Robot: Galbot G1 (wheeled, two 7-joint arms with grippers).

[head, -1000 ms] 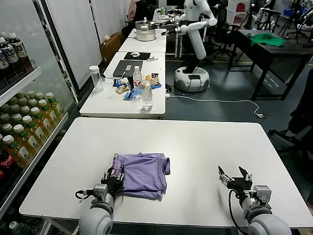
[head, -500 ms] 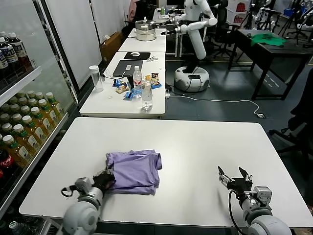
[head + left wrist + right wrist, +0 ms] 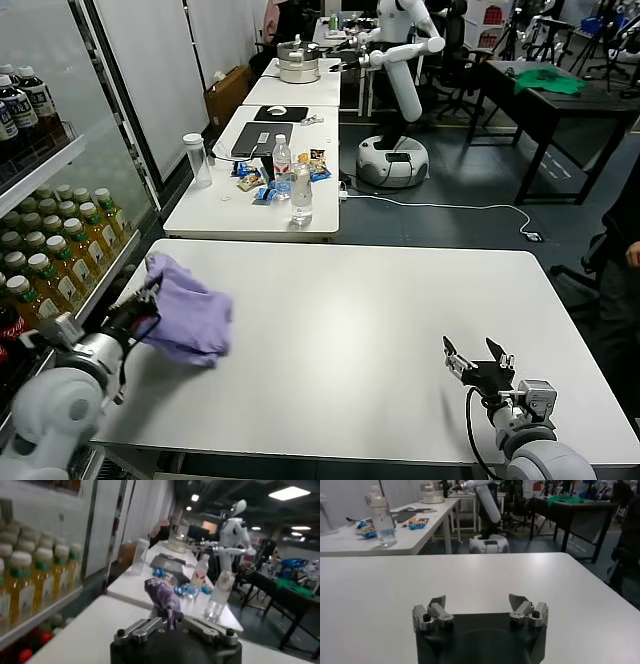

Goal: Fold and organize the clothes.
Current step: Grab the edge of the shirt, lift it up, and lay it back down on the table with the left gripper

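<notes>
Lavender, thin and soft, the folded short-sleeved T-shirt [image 3: 187,320] hangs bunched from the left hand [image 3: 140,305], whose fingers are pinched together on one edge of the cloth; the left wrist view shows a twist of purple fabric [image 3: 164,599] rising from between the closed jaws. That hand sits over the left edge of the white table [image 3: 380,330], toward the far corner, close to the glass-fronted drinks fridge [image 3: 50,240], and the bundle's lower part droops toward or onto the tabletop just beside it; whether it rests there cannot be told. The right hand [image 3: 478,363] waits low at the near-right side with its fingers spread apart and nothing between them. Folding looks finished, so the step in hand seems to be carrying the shirt aside to organize it. Next would likely be lowering it flat at the left edge without letting the folds slip, then releasing. Farther off stands another white table with clear bottles [image 3: 300,195] and snacks.
</notes>
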